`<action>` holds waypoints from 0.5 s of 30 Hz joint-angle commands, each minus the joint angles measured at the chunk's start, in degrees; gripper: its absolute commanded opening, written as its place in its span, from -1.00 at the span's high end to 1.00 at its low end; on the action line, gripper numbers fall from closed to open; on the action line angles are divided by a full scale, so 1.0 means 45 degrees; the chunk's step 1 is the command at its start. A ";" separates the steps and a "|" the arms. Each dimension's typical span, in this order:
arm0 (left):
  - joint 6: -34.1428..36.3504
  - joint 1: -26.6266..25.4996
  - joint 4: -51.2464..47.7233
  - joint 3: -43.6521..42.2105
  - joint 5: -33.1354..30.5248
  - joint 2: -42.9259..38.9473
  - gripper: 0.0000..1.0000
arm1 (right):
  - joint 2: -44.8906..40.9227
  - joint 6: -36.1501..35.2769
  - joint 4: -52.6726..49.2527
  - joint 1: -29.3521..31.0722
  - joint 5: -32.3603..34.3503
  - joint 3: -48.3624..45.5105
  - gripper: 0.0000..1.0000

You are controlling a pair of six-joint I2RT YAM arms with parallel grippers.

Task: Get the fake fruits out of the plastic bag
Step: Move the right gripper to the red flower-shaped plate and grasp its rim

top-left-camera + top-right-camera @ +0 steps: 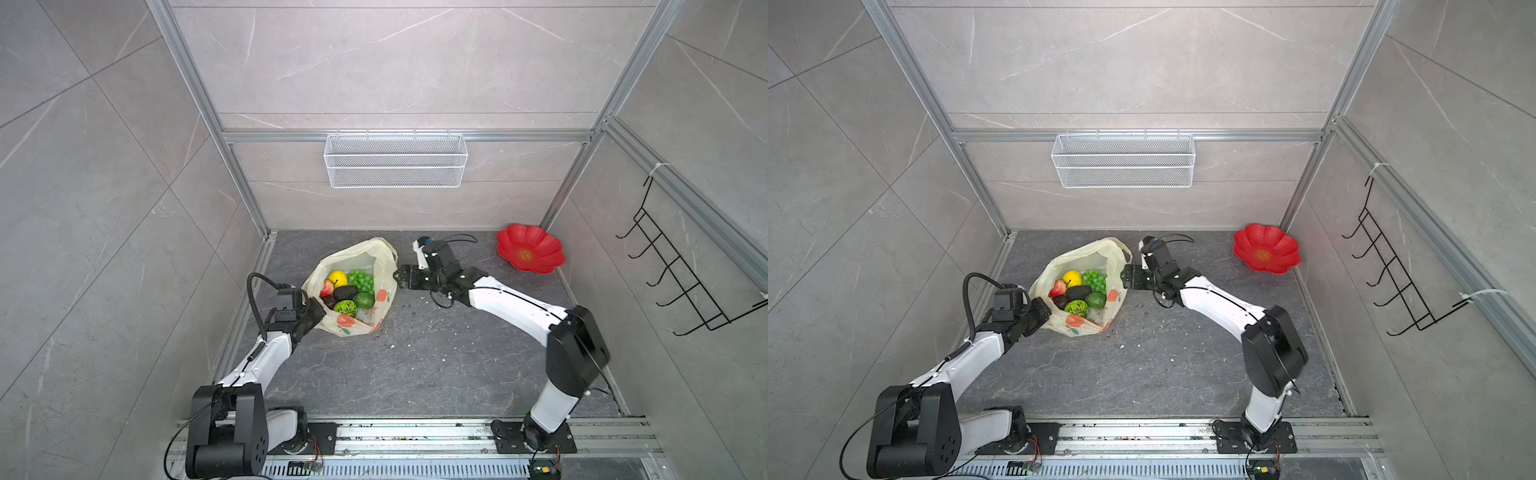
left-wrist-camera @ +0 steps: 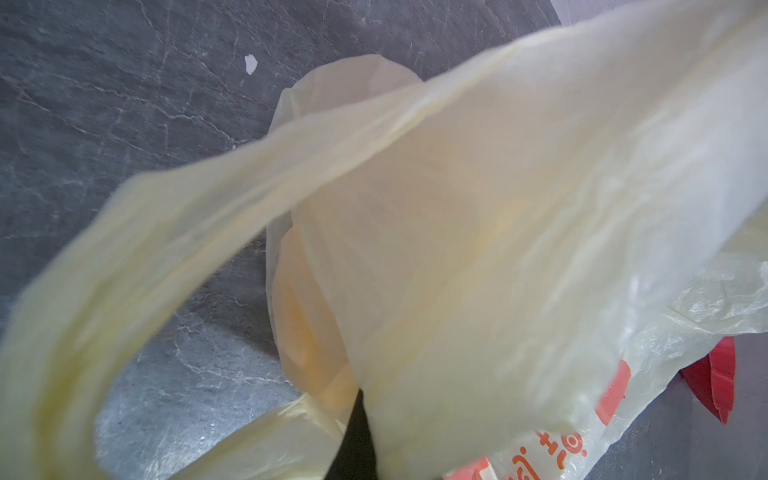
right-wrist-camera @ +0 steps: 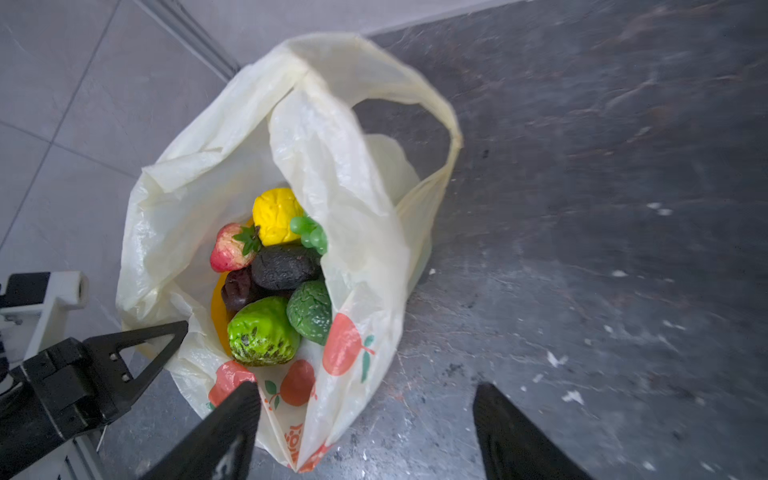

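Observation:
The plastic bag [image 1: 376, 257] [image 1: 1105, 254] lies open on the dark floor, pale yellow with orange fruit prints. Inside it sit the fake fruits: a yellow knobbly fruit [image 3: 276, 216], green grapes [image 3: 311, 232], a strawberry [image 3: 230, 249], dark brown ones [image 3: 284, 266], a green bumpy ball [image 3: 262, 332] and a darker green one [image 3: 309, 311]. My left gripper [image 1: 318, 311] [image 3: 182, 329] is shut on the bag's rim; in the left wrist view the bag [image 2: 498, 208] hides most of it. My right gripper [image 1: 397, 276] [image 3: 365, 399] is open beside the bag's opposite edge, holding nothing.
A red flower-shaped plate [image 1: 530, 248] [image 1: 1266, 248] lies at the back right corner. A white wire basket [image 1: 395, 160] hangs on the back wall, and a black hook rack [image 1: 673, 266] on the right wall. Aluminium frame posts border the floor.

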 commanded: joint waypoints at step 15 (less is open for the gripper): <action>0.0435 -0.0047 0.0960 -0.0358 0.0285 -0.0361 1.00 | -0.2878 0.2639 0.0300 -0.6093 0.3225 -0.3658 -0.62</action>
